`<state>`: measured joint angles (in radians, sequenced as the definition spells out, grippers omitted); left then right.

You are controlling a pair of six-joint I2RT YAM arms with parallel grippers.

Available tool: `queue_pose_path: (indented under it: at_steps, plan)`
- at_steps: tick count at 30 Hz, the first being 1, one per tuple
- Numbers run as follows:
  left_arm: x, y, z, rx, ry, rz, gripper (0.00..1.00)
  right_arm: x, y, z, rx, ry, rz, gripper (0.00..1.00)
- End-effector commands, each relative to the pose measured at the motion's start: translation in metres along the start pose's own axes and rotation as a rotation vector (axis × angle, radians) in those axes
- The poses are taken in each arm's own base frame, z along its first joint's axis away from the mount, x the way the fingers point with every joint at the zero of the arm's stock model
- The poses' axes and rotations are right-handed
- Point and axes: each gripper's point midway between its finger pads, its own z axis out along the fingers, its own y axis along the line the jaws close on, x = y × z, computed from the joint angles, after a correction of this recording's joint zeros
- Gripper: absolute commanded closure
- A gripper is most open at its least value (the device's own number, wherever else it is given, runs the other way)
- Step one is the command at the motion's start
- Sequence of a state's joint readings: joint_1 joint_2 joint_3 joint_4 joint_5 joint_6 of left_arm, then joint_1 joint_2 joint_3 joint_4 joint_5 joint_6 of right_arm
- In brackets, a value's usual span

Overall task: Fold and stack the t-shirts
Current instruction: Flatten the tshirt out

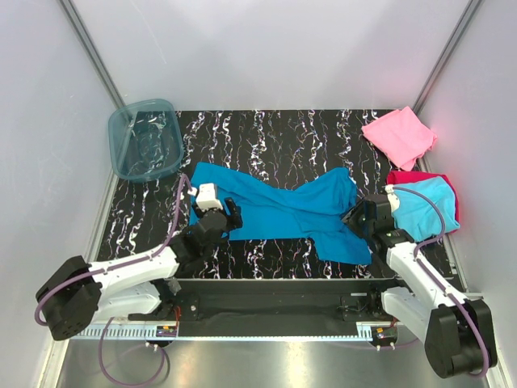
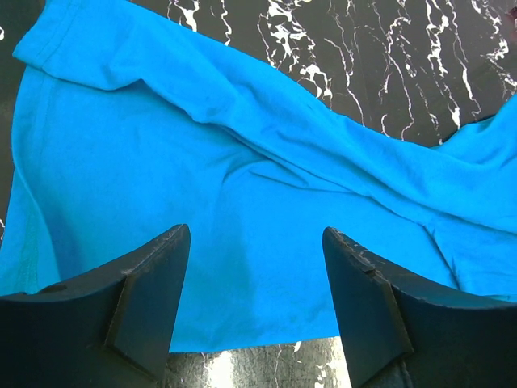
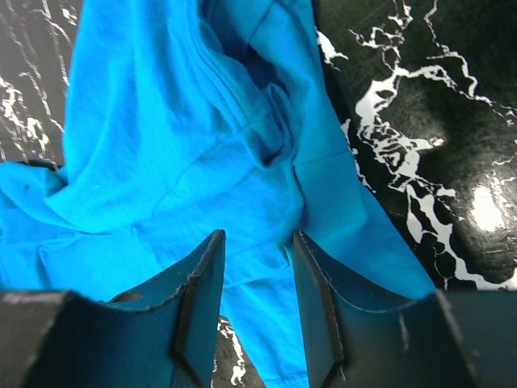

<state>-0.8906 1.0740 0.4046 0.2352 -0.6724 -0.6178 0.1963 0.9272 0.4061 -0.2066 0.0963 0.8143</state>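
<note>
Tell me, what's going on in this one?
Two arms are working on a large teal t-shirt, spread rumpled across the table and not yet folded. The left gripper hovers open over its left end; the right gripper is open over its right end, holding nothing. A folded cyan shirt sits on a magenta-red one at right, a pink one behind.

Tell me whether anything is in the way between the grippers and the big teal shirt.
Nothing visible is. The left gripper and the right gripper both hang directly over the teal shirt, jaws apart, with only its cloth below them.
</note>
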Motion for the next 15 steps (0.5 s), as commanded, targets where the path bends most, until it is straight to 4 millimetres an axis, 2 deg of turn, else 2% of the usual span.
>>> queue_pose_path:
  at_steps: [1,7,15]
  plan:
    - [-0.019,-0.009,-0.003,0.028,-0.057,-0.039,0.29,-0.014,0.009,-0.001,-0.007,-0.042,-0.016,0.55]
    - [-0.027,-0.006,-0.007,0.022,-0.079,-0.037,0.29,-0.01,0.007,0.0,-0.007,-0.036,-0.015,0.59]
    - [-0.04,-0.004,-0.014,0.025,-0.111,-0.042,0.29,-0.004,0.003,-0.001,-0.009,-0.021,-0.005,0.57]
